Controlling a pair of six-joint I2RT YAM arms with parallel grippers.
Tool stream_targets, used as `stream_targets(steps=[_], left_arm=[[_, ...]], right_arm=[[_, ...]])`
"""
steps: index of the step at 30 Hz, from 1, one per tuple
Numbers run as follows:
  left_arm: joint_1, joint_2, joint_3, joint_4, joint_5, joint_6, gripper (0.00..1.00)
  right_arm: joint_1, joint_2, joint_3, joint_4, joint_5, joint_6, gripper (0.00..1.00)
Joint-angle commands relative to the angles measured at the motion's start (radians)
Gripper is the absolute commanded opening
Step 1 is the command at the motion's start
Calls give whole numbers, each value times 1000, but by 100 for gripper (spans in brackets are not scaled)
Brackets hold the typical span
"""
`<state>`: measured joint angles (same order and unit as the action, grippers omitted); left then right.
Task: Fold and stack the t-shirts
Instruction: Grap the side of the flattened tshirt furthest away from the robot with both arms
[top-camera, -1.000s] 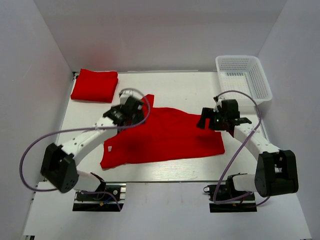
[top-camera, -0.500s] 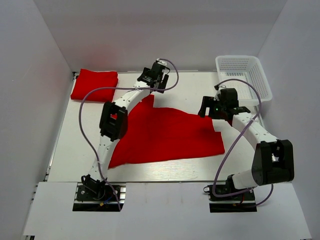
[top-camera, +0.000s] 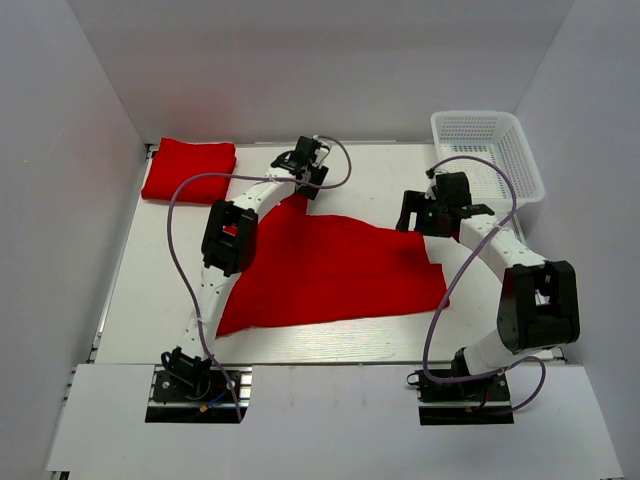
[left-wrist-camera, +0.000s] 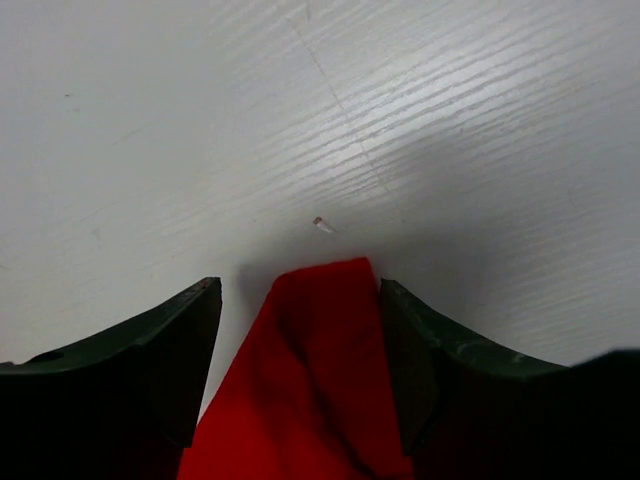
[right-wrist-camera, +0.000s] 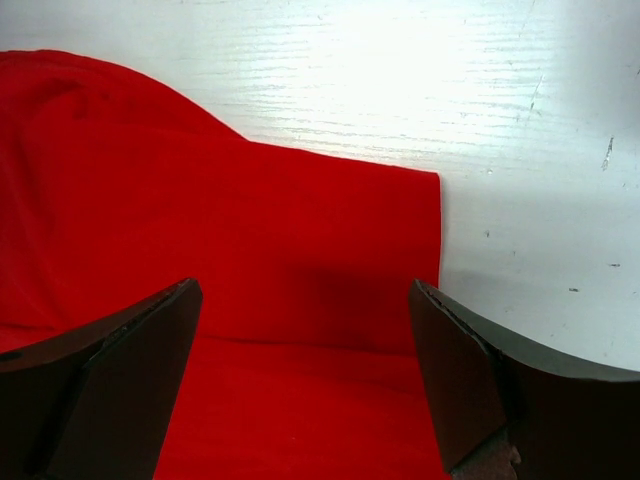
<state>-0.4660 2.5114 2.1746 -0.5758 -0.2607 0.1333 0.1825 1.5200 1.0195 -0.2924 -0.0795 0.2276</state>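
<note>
Red shirt (top-camera: 330, 265) spread flat on worktop (top-camera: 370, 170), frame centre, long axis left-right. Left pincer (left-wrist-camera: 300, 290) spread, shirt's upper-left tip between fingers. Right pincer (right-wrist-camera: 305, 290) spread, above upper-right corner. Each arm nearest own corner. Folded shirt (top-camera: 190, 170) upper left.

Standing here, I see a white booth closed in on three sides. The back wall (top-camera: 320, 70) is plain and matte, the left wall (top-camera: 60, 200) and right wall (top-camera: 590, 150) slant in towards it, and I see no window in them. The worktop (top-camera: 380, 170) is white board with fine wood grain running across it. Up close it carries a pale chip (left-wrist-camera: 322, 224) and a few dark flecks (right-wrist-camera: 610, 150). A flat white panel (top-camera: 330, 420) covers the near edge. The light is bright and even, with soft shadows and a glare patch (right-wrist-camera: 440, 60) on the boards.
</note>
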Motion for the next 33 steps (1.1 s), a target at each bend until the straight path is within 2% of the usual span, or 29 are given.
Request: stream_targets(steps=[1,5,6,8,9,11,13,20,22,29,33], left_arm=[[19,-31,-18,-24,84,9,74],[29,-31,-53,-26,77,0,69],[29,-31,-53,-25,68,-9,57],[40,-19,-41,-38,67,-24,40],[50,-19,-32,-47,67,-34,22],[50,-19,-32,-47,55,-59,1],[59,-61,-70,-10,46,-73,0],[69,-203,-147,119,-214,-236,0],[69,-250,-156,132,-250,-267,0],[69,-305,-118,48,-474,-392,0],[69,-328,-118,13,-515,-408,0]], right_arm=[[-8,9,48,-7,11,3,90],[-8,16,50,-5,-2,9,90],[-6,19,50,-1,-3,9,90],[-6,23,50,-4,-9,12,90],[-6,25,54,-2,-9,12,90],[-6,29,57,-8,-11,7,90],[-6,34,63,-10,-9,1,90],[-2,74,114,-7,15,-7,90],[0,83,122,2,44,-8,90],[1,155,169,-7,118,10,90],[6,203,203,-1,112,1,90]])
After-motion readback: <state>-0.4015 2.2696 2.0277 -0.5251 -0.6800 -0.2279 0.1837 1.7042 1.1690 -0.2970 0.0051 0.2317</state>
